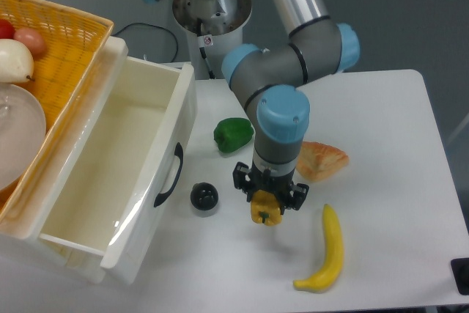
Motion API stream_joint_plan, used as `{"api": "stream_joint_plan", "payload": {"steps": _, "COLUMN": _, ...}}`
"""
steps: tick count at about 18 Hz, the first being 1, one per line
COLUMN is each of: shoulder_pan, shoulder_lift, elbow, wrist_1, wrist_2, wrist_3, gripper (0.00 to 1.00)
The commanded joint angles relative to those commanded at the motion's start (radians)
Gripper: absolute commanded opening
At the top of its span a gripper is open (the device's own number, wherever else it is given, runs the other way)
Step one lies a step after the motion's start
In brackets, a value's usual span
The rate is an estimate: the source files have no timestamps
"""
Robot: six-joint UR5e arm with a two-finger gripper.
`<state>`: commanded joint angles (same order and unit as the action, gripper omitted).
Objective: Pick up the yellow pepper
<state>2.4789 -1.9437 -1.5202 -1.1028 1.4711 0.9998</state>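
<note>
pincer [268,197] points straight down over the middle of the white worktop [381,122], its two dark fingers closed against the sides of the yellow pepper [265,210]. the pepper sits between them with its lower half showing below the fingertips; whether it rests on the worktop or hangs just above it cannot be told from this view.

green pepper [234,134] lies near, up and to the left of the pincer, partly tucked behind the arm's wrist. a small black round object [204,197] sits just left of the pincer, close to the front panel of the open white drawer [117,174], whose black handle [171,175] faces the worktop. an orange-and-cream wedge-shaped item [322,160] lies just right of the wrist, and the banana [327,250] curves along the near right side, apart from the pepper but not far.

bare worktop spreads to the right and toward the far right corner; the near edge runs just below the banana's tip. a dark object [462,275] cuts in at the right edge. on the left, a yellow wicker basket [69,49] holds a white plate [18,133] and some produce, with the drawer beside it.
</note>
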Motion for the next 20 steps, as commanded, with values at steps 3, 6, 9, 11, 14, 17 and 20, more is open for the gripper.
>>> {"api": "stream_joint_plan", "payload": {"steps": 3, "shoulder_pan": 0.002, "shoulder_lift": 0.031, "elbow": 0.0, "wrist_1": -0.041, "wrist_2": 0.0, "wrist_3": 0.065, "gripper": 0.32}}
{"api": "stream_joint_plan", "payload": {"steps": 6, "shoulder_pan": -0.002, "shoulder_lift": 0.052, "elbow": -0.002, "wrist_1": -0.084, "wrist_2": 0.008, "wrist_3": 0.182, "gripper": 0.32}}
{"api": "stream_joint_plan", "payload": {"steps": 9, "shoulder_pan": -0.006, "shoulder_lift": 0.087, "elbow": -0.011, "wrist_1": -0.136, "wrist_2": 0.021, "wrist_3": 0.325, "gripper": 0.32}}
{"api": "stream_joint_plan", "payload": {"steps": 11, "shoulder_pan": -0.018, "shoulder_lift": 0.097, "elbow": -0.014, "wrist_1": -0.161, "wrist_2": 0.054, "wrist_3": 0.373, "gripper": 0.32}}
{"api": "stream_joint_plan", "payload": {"steps": 14, "shoulder_pan": -0.037, "shoulder_lift": 0.097, "elbow": -0.015, "wrist_1": -0.166, "wrist_2": 0.074, "wrist_3": 0.379, "gripper": 0.32}}
{"api": "stream_joint_plan", "payload": {"steps": 17, "shoulder_pan": -0.04, "shoulder_lift": 0.095, "elbow": -0.015, "wrist_1": -0.167, "wrist_2": 0.075, "wrist_3": 0.381, "gripper": 0.32}}
{"api": "stream_joint_plan", "payload": {"steps": 20, "shoulder_pan": -0.035, "shoulder_lift": 0.097, "elbow": -0.044, "wrist_1": -0.163, "wrist_2": 0.072, "wrist_3": 0.413, "gripper": 0.32}}
